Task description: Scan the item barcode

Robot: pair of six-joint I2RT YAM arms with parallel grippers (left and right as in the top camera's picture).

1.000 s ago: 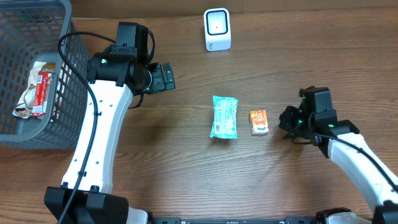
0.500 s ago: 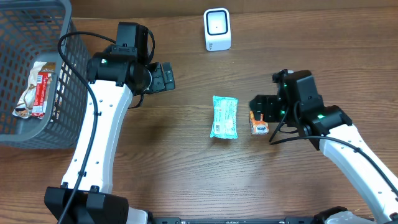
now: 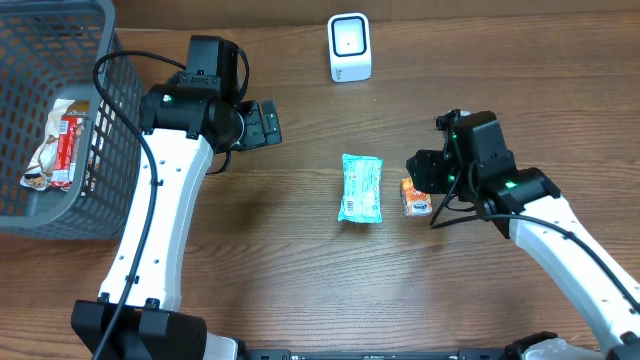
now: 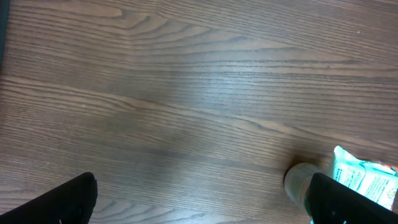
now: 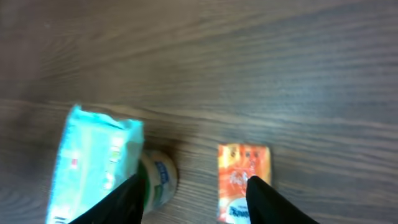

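**Right hand over the orange packet, nothing gripped**

Right hand (image 3: 421, 177) sits over the far end of the small orange printed packet (image 3: 416, 197). The packet lies flat on the brown wood-grain worktop (image 3: 300, 290), right of centre

In the right wrist view the fingers (image 5: 273, 202) are partway apart. The packet is well below them, in line with the finger at the picture's right. It isn't clamped, and that finger doesn't touch its edge

A teal plastic-wrapped packet (image 3: 361, 188) lies just beside the orange one, on the side toward the left arm. There's a narrow strip of wood between them, so they're not touching

The white box-shaped barcode scanner with a rounded square face (image 3: 349, 47) stands at the far edge of the worktop, well apart from both packets

Left hand (image 3: 263, 123) is up near the far left, between the basket and the scanner. Its fingers are spread wide with nothing between them. The left wrist view shows bare wood below, with a corner of the teal packet at the picture's right edge

A grey mesh basket (image 3: 30, 60) sits at the left edge and holds a red-and-white wrapped snack (image 3: 55, 148)
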